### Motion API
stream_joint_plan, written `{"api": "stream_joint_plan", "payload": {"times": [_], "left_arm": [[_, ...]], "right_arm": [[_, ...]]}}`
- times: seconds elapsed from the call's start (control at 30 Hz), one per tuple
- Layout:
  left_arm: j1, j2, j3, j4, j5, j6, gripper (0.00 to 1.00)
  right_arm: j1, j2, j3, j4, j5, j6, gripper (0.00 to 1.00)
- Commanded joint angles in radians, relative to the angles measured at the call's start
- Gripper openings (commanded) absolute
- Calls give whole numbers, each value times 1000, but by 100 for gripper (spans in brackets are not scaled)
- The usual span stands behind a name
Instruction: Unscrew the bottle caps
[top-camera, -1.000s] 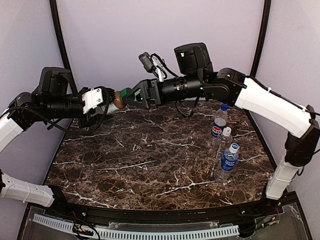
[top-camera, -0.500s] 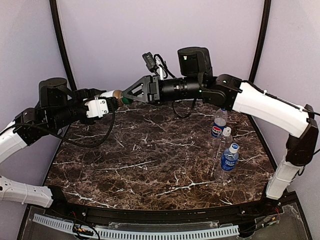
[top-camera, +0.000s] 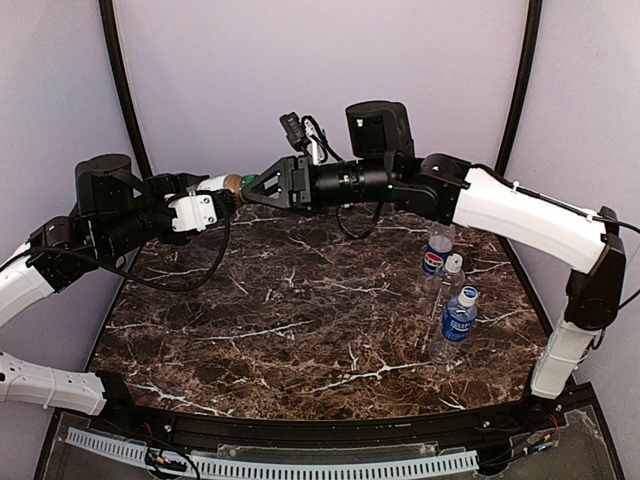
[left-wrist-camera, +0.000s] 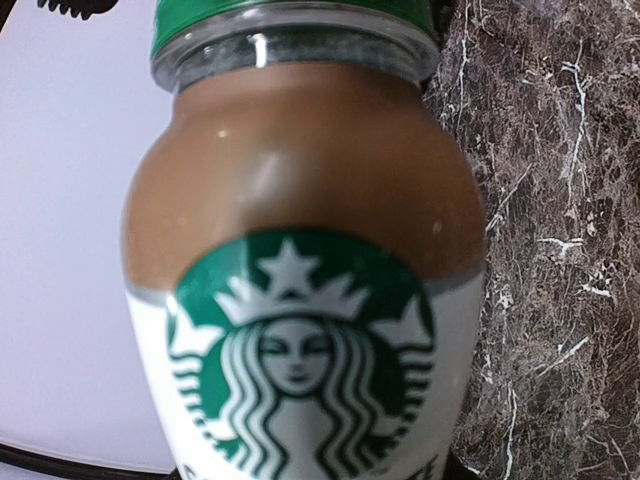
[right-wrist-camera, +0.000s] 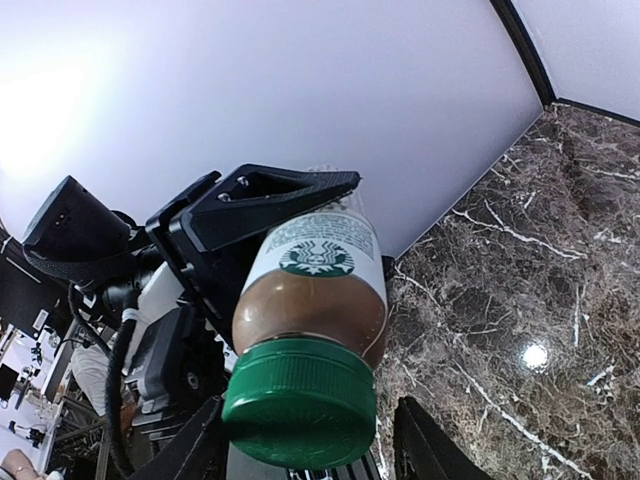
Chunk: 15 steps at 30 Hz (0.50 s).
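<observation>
My left gripper (top-camera: 218, 196) is shut on the brown-filled bottle (top-camera: 232, 184) with the white label and holds it level above the table's far edge, cap toward the right arm. The bottle fills the left wrist view (left-wrist-camera: 300, 250) and hides the fingers there. Its green cap (right-wrist-camera: 300, 400) is on the neck. My right gripper (right-wrist-camera: 310, 425) is open, one finger on each side of the green cap, with a clear gap on the right side. The Pepsi bottle (top-camera: 437, 250) with a dark blue cap, the plain clear bottle (top-camera: 450, 285) and the blue-label bottle (top-camera: 458, 320) stand capped at the right.
The dark marble table (top-camera: 300, 330) has the three standing bottles close together near its right edge. A pale wall (top-camera: 320, 60) rises right behind the held bottle. Both arms reach across the back of the table.
My right gripper's fingers have closed in on the green cap and the wrist has turned. My left arm has lifted the bottle a little; both grippers have shifted slightly left.
</observation>
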Motion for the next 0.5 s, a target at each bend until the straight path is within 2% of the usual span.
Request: {"api": "stream_joint_plan", "payload": {"times": [0.0,0.07,0.17,0.2,0.3,0.47], "left_arm": [[-7,-8,-10,28,-20,5,41],[-7,-10,-14,28,-17,5,41],[-8,-14,-22,27,-10,6,40],[-8,-16,-25,22,-3,12,39],[-13,-24,-38,15,10,28,39],[-15,-20,-38,13,-3,24,39]], "right_arm": [[-8,23,12,23,-10,13,48],[-10,20,11,23,-5,11,38],[-13,17,10,23,-5,2,33],[-13,17,9,23,-6,-1,34],[-18,18,11,23,-19,-4,46],[-20,8,10,27,-14,-5,49]]}}
